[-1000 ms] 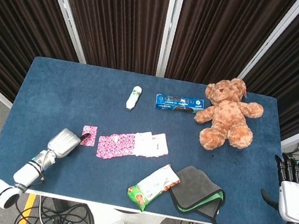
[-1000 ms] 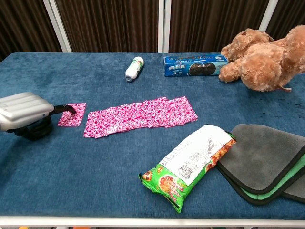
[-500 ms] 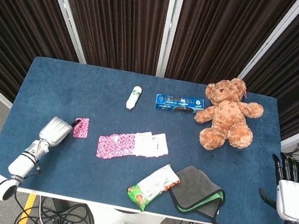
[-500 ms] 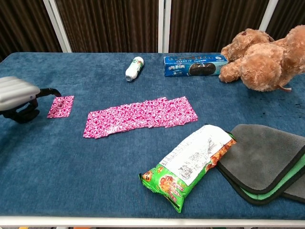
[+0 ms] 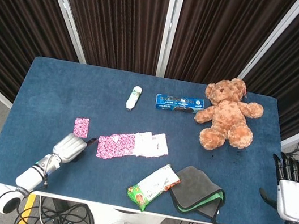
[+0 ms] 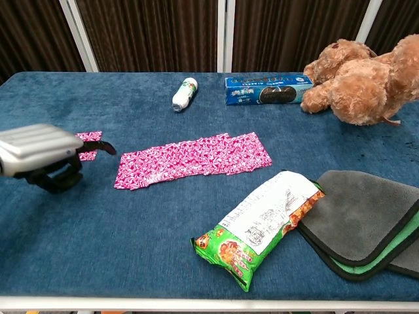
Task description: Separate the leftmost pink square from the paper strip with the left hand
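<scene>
A single pink square (image 5: 81,127) lies alone on the blue table (image 5: 50,89), a gap apart from the pink patterned paper strip (image 5: 132,145). In the chest view the square (image 6: 90,137) is partly hidden behind my left hand (image 6: 39,154). My left hand (image 5: 71,148) hovers low between square and strip. It holds nothing, and one dark finger (image 5: 92,141) stretches toward the strip's left end (image 6: 127,173). My right hand (image 5: 294,199) stays off the table's right edge, fingers spread upward and empty.
A snack bag (image 5: 152,185) and a grey-green cloth (image 5: 199,192) lie near the front edge. A teddy bear (image 5: 228,115), a blue cookie box (image 5: 179,103) and a small white bottle (image 5: 134,98) sit at the back.
My left hand slid the pink square left and away from the strip, let it lie there, then moved back right and nearer, toward the strip's left end. The right hand barely moved.
</scene>
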Controlling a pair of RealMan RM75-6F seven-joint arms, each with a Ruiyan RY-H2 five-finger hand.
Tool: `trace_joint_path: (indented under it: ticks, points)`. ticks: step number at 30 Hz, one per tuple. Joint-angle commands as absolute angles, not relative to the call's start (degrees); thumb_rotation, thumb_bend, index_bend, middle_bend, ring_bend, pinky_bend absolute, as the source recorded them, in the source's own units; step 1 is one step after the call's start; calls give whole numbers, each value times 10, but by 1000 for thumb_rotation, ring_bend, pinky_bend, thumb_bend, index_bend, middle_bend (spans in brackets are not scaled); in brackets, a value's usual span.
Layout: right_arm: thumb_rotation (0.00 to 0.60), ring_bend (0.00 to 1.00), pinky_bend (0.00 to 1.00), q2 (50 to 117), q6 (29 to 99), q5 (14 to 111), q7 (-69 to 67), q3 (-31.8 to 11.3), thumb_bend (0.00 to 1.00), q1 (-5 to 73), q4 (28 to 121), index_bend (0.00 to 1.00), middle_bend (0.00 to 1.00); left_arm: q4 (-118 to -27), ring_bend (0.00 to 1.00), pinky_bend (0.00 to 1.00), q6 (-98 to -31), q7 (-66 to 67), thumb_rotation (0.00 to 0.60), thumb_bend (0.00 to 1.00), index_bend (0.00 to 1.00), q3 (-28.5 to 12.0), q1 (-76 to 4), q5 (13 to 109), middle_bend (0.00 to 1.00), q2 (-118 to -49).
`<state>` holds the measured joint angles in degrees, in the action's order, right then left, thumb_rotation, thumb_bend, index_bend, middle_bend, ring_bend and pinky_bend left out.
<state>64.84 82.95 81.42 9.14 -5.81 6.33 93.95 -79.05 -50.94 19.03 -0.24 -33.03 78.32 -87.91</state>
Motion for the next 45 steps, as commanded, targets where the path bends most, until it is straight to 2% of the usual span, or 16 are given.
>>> trace_joint_path:
  ticks: [1,16,22,28,45]
  points:
    - [600,0,0,647,830,813,87,-59,108,62,938,0,0,-804,765,668,-507,210,600,566,136,0,-333,774,774,-885]
    - [600,0,0,651,815,799,61,-61,108,65,910,0,0,-766,766,645,-519,229,600,567,136,-8,-339,755,770,-929]
    - [600,0,0,651,813,800,60,-60,108,65,910,0,0,-766,766,645,-512,236,600,569,135,2,-338,751,769,-928]
    - [600,0,0,651,813,801,60,-58,108,65,912,0,0,-779,761,634,-505,254,600,581,138,14,-333,737,761,-922]
    - [600,0,0,652,821,812,78,-54,107,64,930,0,0,-848,761,623,-550,273,600,586,142,47,-295,738,762,-853]
